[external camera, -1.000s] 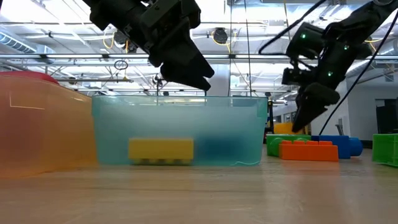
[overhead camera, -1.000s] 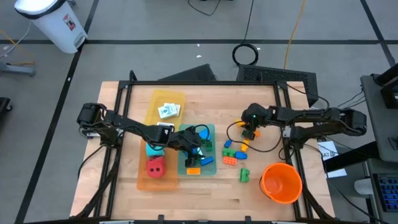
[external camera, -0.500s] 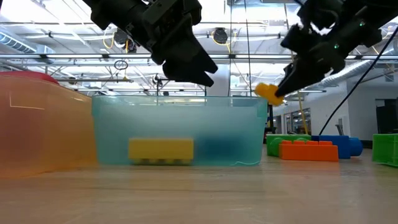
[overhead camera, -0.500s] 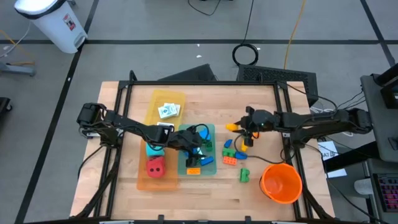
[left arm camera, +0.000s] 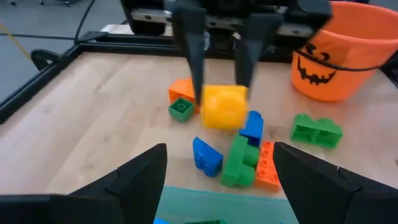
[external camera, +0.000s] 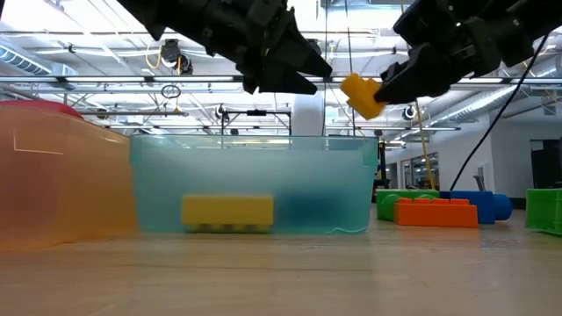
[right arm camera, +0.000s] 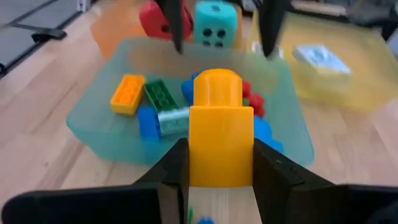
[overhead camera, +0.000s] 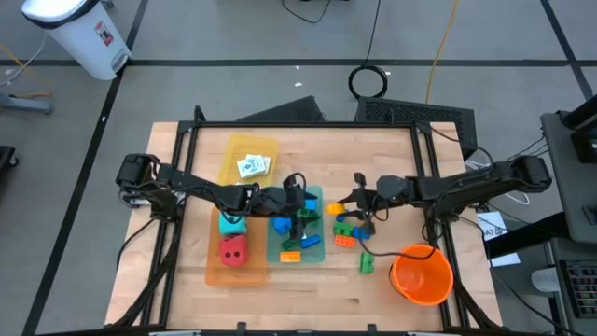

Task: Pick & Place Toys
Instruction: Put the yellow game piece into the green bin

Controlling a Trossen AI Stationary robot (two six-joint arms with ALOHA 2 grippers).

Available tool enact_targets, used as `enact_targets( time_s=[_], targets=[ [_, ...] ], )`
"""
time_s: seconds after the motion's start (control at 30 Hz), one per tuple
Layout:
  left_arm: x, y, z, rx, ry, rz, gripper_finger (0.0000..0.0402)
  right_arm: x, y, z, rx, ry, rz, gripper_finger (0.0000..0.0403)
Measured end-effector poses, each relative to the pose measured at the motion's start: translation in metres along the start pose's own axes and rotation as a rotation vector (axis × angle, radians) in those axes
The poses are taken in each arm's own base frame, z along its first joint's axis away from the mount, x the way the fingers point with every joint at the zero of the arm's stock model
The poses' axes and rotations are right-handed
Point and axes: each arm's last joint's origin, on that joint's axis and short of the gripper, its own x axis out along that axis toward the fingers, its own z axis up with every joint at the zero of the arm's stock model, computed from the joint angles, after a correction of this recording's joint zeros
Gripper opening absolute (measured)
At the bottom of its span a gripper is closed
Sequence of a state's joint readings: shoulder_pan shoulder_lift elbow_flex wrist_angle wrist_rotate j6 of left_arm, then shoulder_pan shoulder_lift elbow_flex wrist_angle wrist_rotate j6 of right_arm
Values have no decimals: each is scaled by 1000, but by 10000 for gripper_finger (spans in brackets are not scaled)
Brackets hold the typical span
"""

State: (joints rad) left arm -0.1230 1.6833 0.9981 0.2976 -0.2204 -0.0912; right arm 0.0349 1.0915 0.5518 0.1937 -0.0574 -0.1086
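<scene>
My right gripper (overhead camera: 354, 201) is shut on a yellow brick (right arm camera: 219, 134), held in the air between the loose bricks (overhead camera: 350, 229) on the table and the teal tray (overhead camera: 275, 252). In the low view the brick (external camera: 360, 93) is above the tray's right wall (external camera: 373, 180). My left gripper (overhead camera: 300, 205) hovers open over the teal tray with nothing between its fingers, facing the yellow brick (left arm camera: 224, 107). Several bricks (right arm camera: 146, 102) lie in the tray. My right gripper pinches the yellow brick's two side faces (right arm camera: 196, 155) between its two fingers, at the brick's rear end. The fingers (right arm camera: 174, 171) come from the table's right, almost level, slanting a little down. The brick juts out ahead of the fingers, lifted clear of everything.
An orange tray (overhead camera: 213, 271) left of the teal one holds a teal die (overhead camera: 230, 224) and a red die (overhead camera: 233, 249). A yellow tray (overhead camera: 233, 149) with white cards (overhead camera: 252, 166) lies behind. An orange bucket (overhead camera: 422, 273) and a green brick (overhead camera: 366, 263) sit near right.
My right gripper has risen from the loose bricks with the yellow brick and swung toward the table's left, toward the teal tray, tipping from steeply down to almost level. My left gripper has tipped upward over the teal tray and stayed open.
</scene>
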Motion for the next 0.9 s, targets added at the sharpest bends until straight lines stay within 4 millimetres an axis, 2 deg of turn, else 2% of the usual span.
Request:
enact_targets(
  time_s=[0.33,0.47,0.63,0.9],
  targets=[
    [0,1,2,-23,-23,7,294,26,-1,1,-69,-91,-10,95],
    [4,0,2,-22,-47,-16,294,28,-3,2,-67,-96,-17,95],
    [18,-2,-11,27,-41,-12,294,29,-1,4,-69,-96,-9,95],
    [15,-2,-6,28,-72,-23,294,29,0,2,-78,-72,-5,96]
  ],
)
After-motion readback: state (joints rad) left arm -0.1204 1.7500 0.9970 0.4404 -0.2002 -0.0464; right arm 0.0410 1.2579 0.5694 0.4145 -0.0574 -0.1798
